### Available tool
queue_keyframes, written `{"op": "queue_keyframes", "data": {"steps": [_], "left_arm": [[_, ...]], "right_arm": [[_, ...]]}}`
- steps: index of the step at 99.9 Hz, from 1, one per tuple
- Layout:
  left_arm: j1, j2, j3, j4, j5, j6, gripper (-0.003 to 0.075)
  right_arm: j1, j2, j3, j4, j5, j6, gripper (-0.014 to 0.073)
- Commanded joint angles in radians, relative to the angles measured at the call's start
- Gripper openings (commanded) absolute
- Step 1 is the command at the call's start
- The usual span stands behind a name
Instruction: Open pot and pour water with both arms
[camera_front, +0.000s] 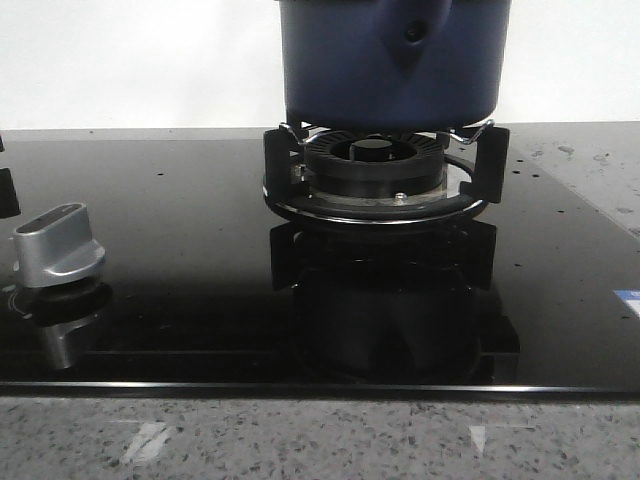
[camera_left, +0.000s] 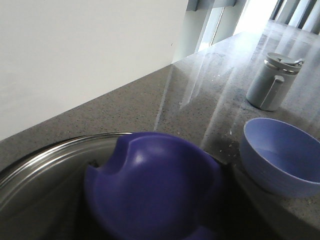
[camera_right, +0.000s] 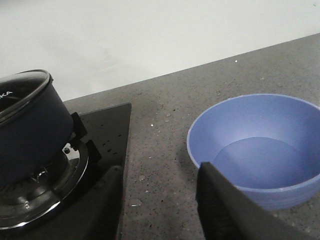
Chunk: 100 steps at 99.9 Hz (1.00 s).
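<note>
The dark navy pot (camera_front: 390, 70) stands on the black burner ring (camera_front: 375, 165) at the back centre, its handle mount (camera_front: 412, 30) facing me. In the left wrist view the lid's blue knob (camera_left: 155, 190) fills the near part over the glass lid (camera_left: 45, 175). My left gripper's fingers show there only as dark blurs on both sides of the knob, so I cannot tell its hold. My right gripper (camera_right: 162, 205) is open and empty over the counter, between the pot (camera_right: 30, 135) and a pale-blue bowl (camera_right: 260, 145). Neither gripper appears in the front view.
A silver stove knob (camera_front: 58, 245) sits at the left of the black glass hob (camera_front: 200, 300). The blue bowl (camera_left: 282, 155) and a grey lidded jug (camera_left: 274, 82) stand on the speckled counter beside the stove. A white wall runs behind.
</note>
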Motion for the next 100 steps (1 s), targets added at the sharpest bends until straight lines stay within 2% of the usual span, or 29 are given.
{"op": "queue_keyframes", "data": {"steps": [1,7,14,30,54,100], "left_arm": [[0.000,-0.047,-0.031,-0.019,0.042,-0.001,0.0292],[0.000,-0.047,-0.031,-0.019,0.042,-0.001,0.0351],[0.000,-0.047,-0.031,-0.019,0.040,-0.001,0.0379],[0.002,-0.047,-0.031,-0.019,0.035,-0.001,0.0349],[0.002,-0.049,-0.036,-0.019,0.031,-0.001,0.0231],[0.016,-0.065,-0.099,-0.017,0.034,-0.001,0.0229]], "right_arm": [[-0.004,0.023,-0.034,0.000,-0.074,-0.011,0.0311],[-0.004,0.023,-0.034,0.000,-0.074,-0.011,0.0311],[-0.004,0.023,-0.034,0.000,-0.074,-0.011,0.0311],[-0.004,0.023,-0.034,0.000,-0.074,-0.011,0.0311],[-0.004,0.023,-0.034,0.000,-0.074,-0.011,0.0311],[-0.004,0.023,-0.034,0.000,-0.074,-0.011,0.0311]]}}
